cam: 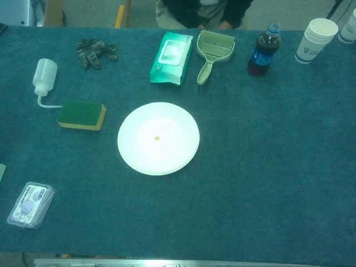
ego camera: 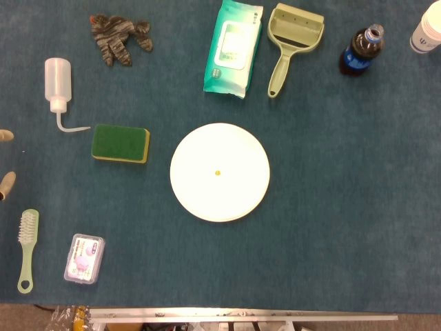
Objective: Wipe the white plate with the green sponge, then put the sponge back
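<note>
While the white plate (ego camera: 220, 172) sits mid-table with a tiny speck on it, the green sponge (ego camera: 121, 143) lies flat just left of it, toward the left edge. Left hand (ego camera: 5, 185) only pokes in at that edge, can't tell its state; right hand isn't visible.

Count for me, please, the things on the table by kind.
Bottles: 2 (squeeze bottle, cola bottle)
Sponge: 1
Brush: 1
Scoop: 1
Plate: 1
Glove bundle: 1
Wipes pack: 1
Case: 1
Cup stack: 1
White thing cut off at edge: 1
Total: 11
</note>
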Available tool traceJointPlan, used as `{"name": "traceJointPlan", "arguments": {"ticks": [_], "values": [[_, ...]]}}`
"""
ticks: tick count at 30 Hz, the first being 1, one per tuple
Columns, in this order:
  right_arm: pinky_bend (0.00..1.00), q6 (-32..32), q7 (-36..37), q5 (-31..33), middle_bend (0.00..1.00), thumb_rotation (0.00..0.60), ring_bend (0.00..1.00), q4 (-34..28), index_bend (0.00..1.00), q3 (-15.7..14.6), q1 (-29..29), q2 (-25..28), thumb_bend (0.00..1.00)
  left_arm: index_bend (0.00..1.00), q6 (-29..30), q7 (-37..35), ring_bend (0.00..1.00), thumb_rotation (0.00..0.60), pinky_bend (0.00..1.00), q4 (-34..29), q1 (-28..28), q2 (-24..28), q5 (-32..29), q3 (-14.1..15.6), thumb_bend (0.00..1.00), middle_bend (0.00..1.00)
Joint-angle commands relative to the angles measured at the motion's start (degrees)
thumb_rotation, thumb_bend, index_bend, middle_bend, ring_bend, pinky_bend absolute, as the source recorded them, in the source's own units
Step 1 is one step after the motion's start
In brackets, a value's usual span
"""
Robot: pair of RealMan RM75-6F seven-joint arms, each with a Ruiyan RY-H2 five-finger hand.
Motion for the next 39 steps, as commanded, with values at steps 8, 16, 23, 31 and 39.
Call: {"name": "traceJointPlan", "arguments": {"ticks": [8, 16, 23, 31, 39], "values": [[0.31, 0.24, -0.17, -0.22, 0.40, 0.600, 0.27, -0.27, 0.34, -0.09, -0.19, 0.07, 0.18, 0.32, -0.61, -0.37, 0.25, 0.600, 0.23, 0.22, -0.65, 0.26, 0.54, 0.12, 0.23, 0.35], [0.31, -0.49, 0.08, -0.23, 0.40, 0.600, 0.27, -0.51, 0.34, 0.43, 0.59, 0.53, 0.18, 0.32, -2.74, -0.74, 0.25, 0.600, 0.23, -0.06, -2.87, 0.80, 2.24, 0.01, 0.23, 0.35], [0.31, -0.86, 0.83, -0.44, 0.40, 0.600, 0.27, -1.09, 0.34, 1.15, 1.43, 1.39, 0.18, 0.33, -7.12, -3.01, 0.25, 0.600, 0.23, 0.28, -6.96, 0.92, 3.91, -0.53, 0.23, 0.35], [0.31, -0.67, 0.38, -1.38, 0.40, 0.600, 0.27, -2.65, 0.34, 1.34, 1.95, 2.27, 0.18, 0.32, -13.18, -3.75, 0.25, 0.600, 0.23, 0.05, -11.95, -0.15, 4.63, -0.91, 0.23, 0.34], [0.31, -0.39, 0.32, -1.59, 0.40, 0.600, 0.27, -3.14, 0.34, 1.04, 1.76, 2.47, 0.18, 0.32, -21.92, -3.91, 0.21, 0.474, 0.23, 1.34, -17.39, -2.78, 2.86, -0.67, 0.23, 0.27]]}}
